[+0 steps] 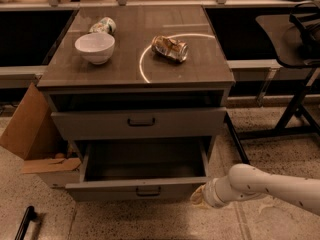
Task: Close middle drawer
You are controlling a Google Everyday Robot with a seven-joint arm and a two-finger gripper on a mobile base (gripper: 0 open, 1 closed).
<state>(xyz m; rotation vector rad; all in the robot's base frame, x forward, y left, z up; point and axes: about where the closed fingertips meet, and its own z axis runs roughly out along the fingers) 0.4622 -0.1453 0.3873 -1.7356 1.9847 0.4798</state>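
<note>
Middle drawer [137,190] pulled well out, interior bare. Gripper [196,196] low, at the right end of its front panel; open or closed: cannot tell. Wood-grain counter [125,71] carries white bowl [95,47] and crushed can [170,48], well apart. Speckled floor [150,224]; cardboard box [27,126] left of cabinet.

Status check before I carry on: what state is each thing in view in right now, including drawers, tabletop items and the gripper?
middle drawer: open, pulled far out.
top drawer: seems slightly out, dark gap above its front.
white bowl: upright on the cabinet top.
crushed can: dented, lying on its side.
cardboard box: flap open, left of the cabinet.
gripper: low, at the right end of the middle drawer's front.
</note>
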